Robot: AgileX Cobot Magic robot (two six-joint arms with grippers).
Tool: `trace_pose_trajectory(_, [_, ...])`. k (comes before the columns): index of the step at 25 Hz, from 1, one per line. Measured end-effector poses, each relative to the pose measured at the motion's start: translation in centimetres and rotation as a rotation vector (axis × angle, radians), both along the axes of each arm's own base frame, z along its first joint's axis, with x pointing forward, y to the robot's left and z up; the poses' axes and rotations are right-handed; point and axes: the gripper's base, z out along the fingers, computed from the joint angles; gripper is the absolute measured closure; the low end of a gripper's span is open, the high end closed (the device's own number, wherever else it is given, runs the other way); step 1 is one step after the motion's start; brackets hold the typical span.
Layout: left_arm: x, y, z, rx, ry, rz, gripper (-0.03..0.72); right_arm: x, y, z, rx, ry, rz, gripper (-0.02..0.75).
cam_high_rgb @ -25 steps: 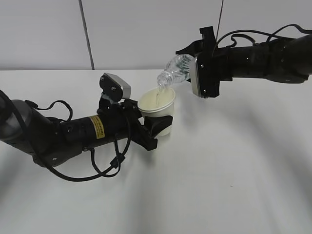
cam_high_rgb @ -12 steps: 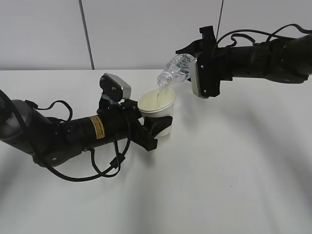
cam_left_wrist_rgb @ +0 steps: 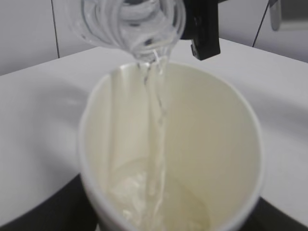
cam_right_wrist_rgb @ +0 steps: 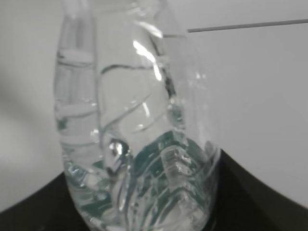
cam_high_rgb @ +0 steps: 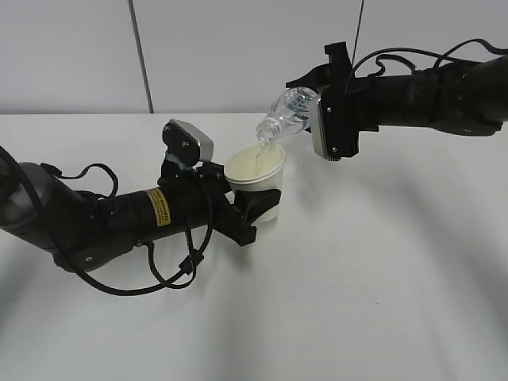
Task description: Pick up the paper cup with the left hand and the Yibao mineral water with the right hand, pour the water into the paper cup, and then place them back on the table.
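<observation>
Your hands are pouring.
The right hand is clamping the tilted Yibao mineral water; the left hand is gripping the paper cup, water streaming in from twelve o'clock.

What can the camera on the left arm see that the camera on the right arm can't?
Only the left wrist view shows the inside of the paper cup, with a thin stream of water falling in and pooling at the bottom. Only the right wrist view shows the bottle's ribbed body and green label up close. Both show the Yibao mineral water and the white table.
</observation>
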Motion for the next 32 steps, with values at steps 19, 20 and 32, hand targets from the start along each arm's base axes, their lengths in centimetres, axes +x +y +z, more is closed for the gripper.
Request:
trace_pose_trajectory(19, [0.00, 0.01, -0.07, 0.004, 0.003, 0.001, 0.289, 0.01, 0.00, 0.02, -0.024, -0.020, 0.011, 0.272])
trace_pose_trajectory(20, [0.00, 0.01, -0.08, 0.005, 0.003, 0.001, 0.289, 0.01, 0.00, 0.02, -0.024, -0.020, 0.011, 0.272])
trace_pose_trajectory(32, [-0.01, 0.02, -0.10, 0.008, 0.004, 0.000, 0.289, 0.06, 0.08, 0.12, -0.013, -0.022, 0.005, 0.272])
